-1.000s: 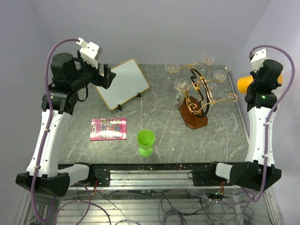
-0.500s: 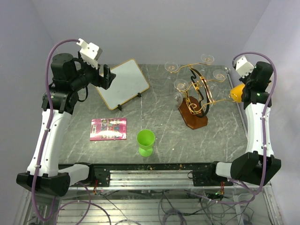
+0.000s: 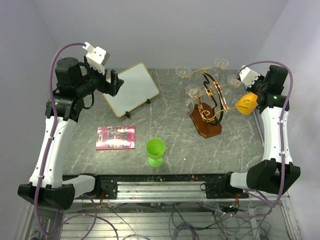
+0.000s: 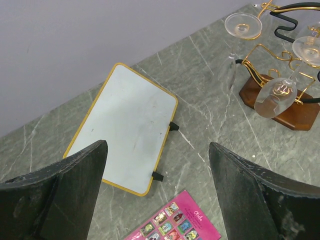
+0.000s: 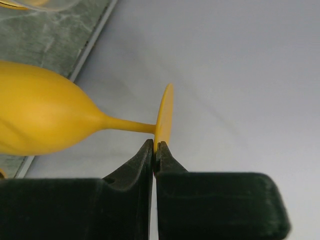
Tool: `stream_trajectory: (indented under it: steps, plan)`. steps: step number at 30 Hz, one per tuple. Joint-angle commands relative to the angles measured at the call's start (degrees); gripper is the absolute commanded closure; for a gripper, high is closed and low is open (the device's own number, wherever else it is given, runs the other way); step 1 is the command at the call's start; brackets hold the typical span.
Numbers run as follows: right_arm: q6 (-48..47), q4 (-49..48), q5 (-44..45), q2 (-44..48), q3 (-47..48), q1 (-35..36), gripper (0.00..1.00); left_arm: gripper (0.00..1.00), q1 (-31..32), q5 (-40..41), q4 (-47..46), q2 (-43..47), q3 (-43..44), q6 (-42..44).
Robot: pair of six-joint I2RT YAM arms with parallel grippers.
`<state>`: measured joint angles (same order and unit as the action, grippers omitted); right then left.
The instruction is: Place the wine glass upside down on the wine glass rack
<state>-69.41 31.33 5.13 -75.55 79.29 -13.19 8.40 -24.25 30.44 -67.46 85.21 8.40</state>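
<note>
The right claw (image 5: 155,150), pinched tight on the rim of the foot, holds the yellow wine glass (image 3: 245,104) sideways in the air just beside the right-hand gold arm of the wine glass rack (image 3: 206,126), a grip that likely leaves the stem free for the wire. Clear glasses (image 3: 193,90) already hang there inverted. The left claw (image 4: 156,150), wide and empty, hovers above the whiteboard (image 4: 125,125).
</note>
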Motion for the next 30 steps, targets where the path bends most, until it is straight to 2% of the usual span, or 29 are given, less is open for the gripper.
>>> stream_trajectory:
  steps: [1,12,22,30]
  plan:
    - [-5.00,6.91,-5.86,0.05,2.93,0.60,1.00,0.08,-0.58,-1.83,-0.45,0.23,-0.57,0.78]
    - [-12.48,17.67,-13.87,0.47,6.64,3.34,1.00,0.08,-0.58,-2.33,-0.51,0.44,-0.90,0.82]
    - [-12.67,22.99,-19.67,0.79,10.25,4.73,1.00,0.08,-0.67,-2.11,-0.72,0.84,-1.33,1.33]
    - [-12.72,26.92,-20.96,1.90,12.45,5.19,1.00,0.08,-0.76,-2.11,-0.95,0.87,-1.80,1.44]
